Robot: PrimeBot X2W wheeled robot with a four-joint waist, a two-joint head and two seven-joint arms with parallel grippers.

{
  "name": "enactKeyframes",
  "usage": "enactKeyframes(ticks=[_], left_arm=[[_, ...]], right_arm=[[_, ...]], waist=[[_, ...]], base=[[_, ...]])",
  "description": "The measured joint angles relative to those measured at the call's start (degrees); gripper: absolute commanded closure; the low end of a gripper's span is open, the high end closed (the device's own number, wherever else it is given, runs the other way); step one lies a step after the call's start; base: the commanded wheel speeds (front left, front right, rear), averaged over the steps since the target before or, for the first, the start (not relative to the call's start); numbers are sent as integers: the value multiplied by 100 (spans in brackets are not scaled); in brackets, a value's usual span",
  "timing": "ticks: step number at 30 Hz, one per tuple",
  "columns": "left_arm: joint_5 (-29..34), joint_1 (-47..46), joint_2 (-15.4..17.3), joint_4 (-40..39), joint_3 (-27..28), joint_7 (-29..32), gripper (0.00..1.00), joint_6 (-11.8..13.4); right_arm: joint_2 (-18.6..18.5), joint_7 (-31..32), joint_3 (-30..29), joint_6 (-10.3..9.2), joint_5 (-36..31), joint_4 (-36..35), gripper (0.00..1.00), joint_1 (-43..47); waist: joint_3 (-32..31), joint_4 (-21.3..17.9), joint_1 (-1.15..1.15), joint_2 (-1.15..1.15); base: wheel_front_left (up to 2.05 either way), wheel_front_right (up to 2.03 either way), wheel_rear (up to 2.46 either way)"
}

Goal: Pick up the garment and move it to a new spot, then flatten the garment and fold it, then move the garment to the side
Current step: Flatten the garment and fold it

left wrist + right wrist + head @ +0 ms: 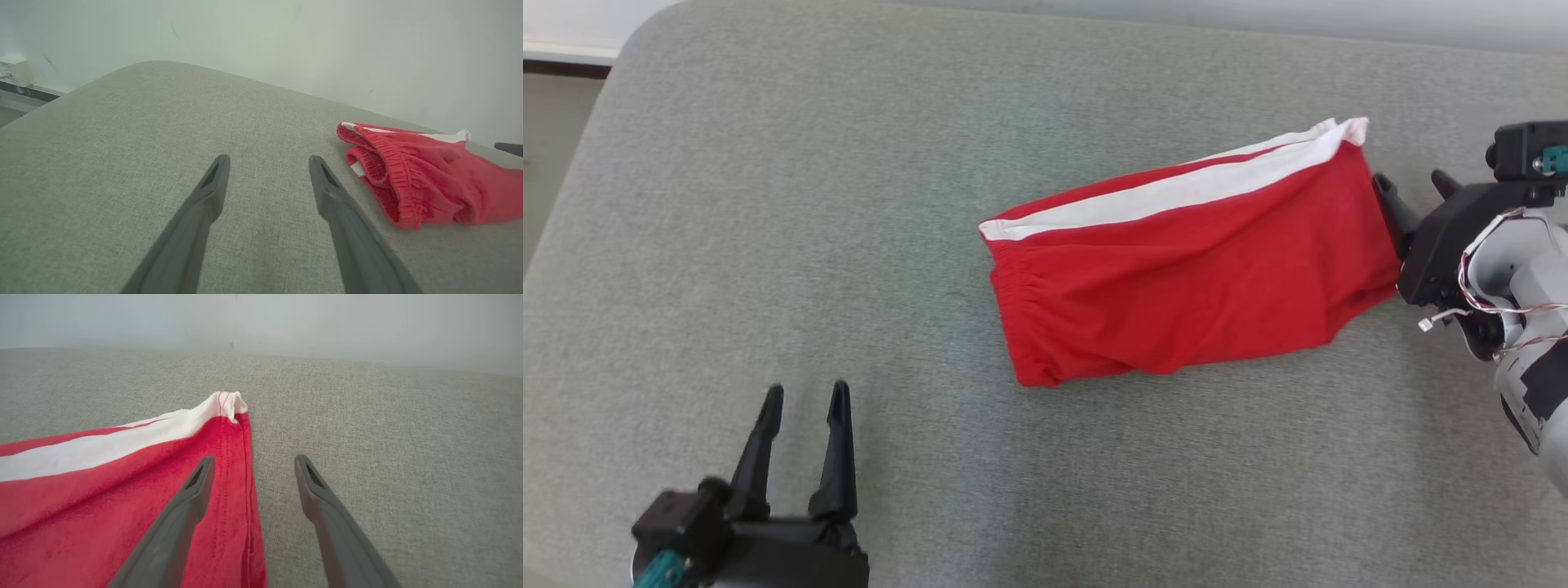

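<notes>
The right end effector point(254, 461) stands spread wide, holding nothing. One finger is over the stitched edge of the red garment point(102, 490), the other over the bare grey surface point(388, 437). A white stripe point(102, 447) runs up to the garment's raised corner, and a pale wall point(286, 322) stands behind.

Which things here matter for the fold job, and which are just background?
Job:
- red shorts, white stripe, lying folded
- left hand, open, clear of them
- right hand, open, at their hem end

Just there:
- grey cushion underneath
- wall
- white box by the wall
</notes>
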Motion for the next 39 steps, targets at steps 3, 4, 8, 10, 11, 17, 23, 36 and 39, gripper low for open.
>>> enactKeyframes(ticks=[3, 4, 8, 10, 11, 17, 23, 36, 39], left_arm=[[-88, 268, -3, -168, 62, 0, 0, 75], [-100, 329, -1, -226, 87, 0, 0, 99], [-69, 477, -2, -415, 145, 0, 0, 98], [-37, 504, -2, -478, 167, 0, 0, 94], [-21, 504, -2, -504, 171, 0, 0, 93], [-8, 502, -3, -582, 166, 0, 0, 99], [-8, 500, -3, -538, 98, 0, 0, 100], [-8, 591, -4, -454, 130, 0, 0, 91], [-7, 615, -3, -453, 129, 0, 0, 90]], right_arm=[[53, 36, -41, 1, 41, 205, 0, 50], [74, 46, -48, 0, 48, 293, 0, 69], [162, 89, -60, 0, 49, 515, 0, 91], [224, 112, -67, 0, 52, 616, 0, 99], [247, 146, -83, 0, 67, 667, 0, 97], [356, 387, -135, -16, 149, 822, 29, 94], [415, 394, -145, 0, 149, 892, 100, 125], [360, -142, -267, 1, 156, 1023, 100, 439], [263, -302, -300, 1, 138, 1059, 100, 547]], waist=[[18, 108, 0, 0], [24, 142, 0, 0], [54, 260, 0, 0], [76, 303, 0, 0], [87, 319, 0, 0], [93, 351, 0, -1], [62, 345, 0, -1], [-220, 131, 1, 0], [-318, 21, 1, 0]], base=[[0, 0, 0], [0, 0, 0], [0, 0, 0], [0, 0, 0], [0, 0, 0], [0, 0, 0], [0, 0, 0], [0, 0, 0], [0, 0, 0]])
